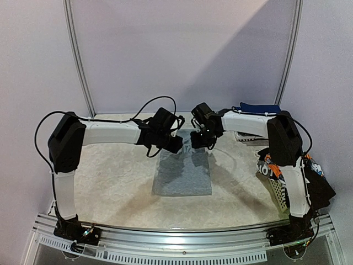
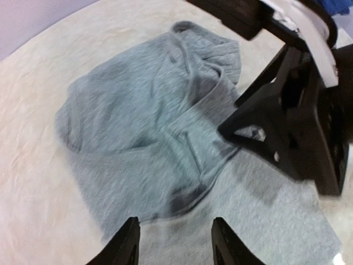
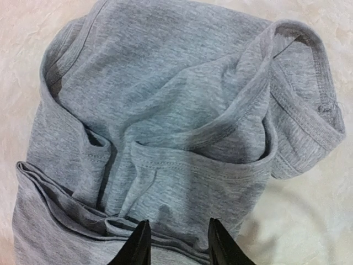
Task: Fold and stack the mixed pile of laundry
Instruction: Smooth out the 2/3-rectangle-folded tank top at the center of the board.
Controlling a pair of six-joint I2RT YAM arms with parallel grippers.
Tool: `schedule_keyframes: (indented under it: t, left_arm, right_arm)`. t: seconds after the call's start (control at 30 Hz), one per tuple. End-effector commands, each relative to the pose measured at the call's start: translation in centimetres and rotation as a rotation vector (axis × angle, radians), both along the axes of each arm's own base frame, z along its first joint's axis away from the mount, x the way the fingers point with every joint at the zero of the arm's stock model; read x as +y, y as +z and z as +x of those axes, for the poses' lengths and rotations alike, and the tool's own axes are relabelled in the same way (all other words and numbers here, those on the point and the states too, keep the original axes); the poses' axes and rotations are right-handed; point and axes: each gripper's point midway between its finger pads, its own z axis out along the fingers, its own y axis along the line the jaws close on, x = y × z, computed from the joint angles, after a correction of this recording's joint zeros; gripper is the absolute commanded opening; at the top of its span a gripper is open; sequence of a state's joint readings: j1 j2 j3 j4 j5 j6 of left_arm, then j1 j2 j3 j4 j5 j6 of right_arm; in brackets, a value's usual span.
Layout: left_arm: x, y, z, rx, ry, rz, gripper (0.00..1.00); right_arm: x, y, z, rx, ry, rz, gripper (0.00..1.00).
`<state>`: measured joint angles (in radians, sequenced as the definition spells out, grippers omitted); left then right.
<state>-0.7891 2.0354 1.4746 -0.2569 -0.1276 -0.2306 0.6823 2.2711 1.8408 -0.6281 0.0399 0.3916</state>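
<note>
The grey shirt (image 1: 182,172) lies in the middle of the table (image 1: 105,182), its far end bunched into loose folds. Soft, light and limp, it will likely sag and crease when lifted, so the stitched hem edges look the surest hold. The left hand (image 2: 175,243) and right hand (image 3: 176,243) hover just above that far end, fingers apart, gripping nothing.

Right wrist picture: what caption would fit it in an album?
Right gripper, jaws apart, over a crumpled grey shirt on the pale table.
</note>
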Motion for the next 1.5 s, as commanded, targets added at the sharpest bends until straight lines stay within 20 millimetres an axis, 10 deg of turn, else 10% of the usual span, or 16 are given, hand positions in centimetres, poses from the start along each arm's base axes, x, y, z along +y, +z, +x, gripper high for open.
schedule_keyframes:
  t: [0.0, 0.2, 0.6, 1.47]
  left_arm:
    - [3.6, 1.4, -2.7, 0.012, 0.058, 0.047, 0.51]
    - [6.8, 0.7, -8.8, 0.058, 0.074, 0.118, 0.66]
    - [8.8, -2.9, -17.9, 0.249, 0.045, 0.035, 0.65]
    - [9.1, -8.3, -19.7, 0.329, 0.075, -0.031, 0.49]
  right_arm:
    - [-2.2, 0.9, -1.8, 0.005, -0.013, -0.033, 0.41]
    - [-4.4, 4.2, -7.4, 0.001, 0.012, 0.083, 0.53]
    - [-4.8, 1.2, -20.5, 0.294, 0.073, 0.398, 0.63]
    - [-4.6, -5.2, -23.6, 0.428, 0.039, 0.353, 0.22]
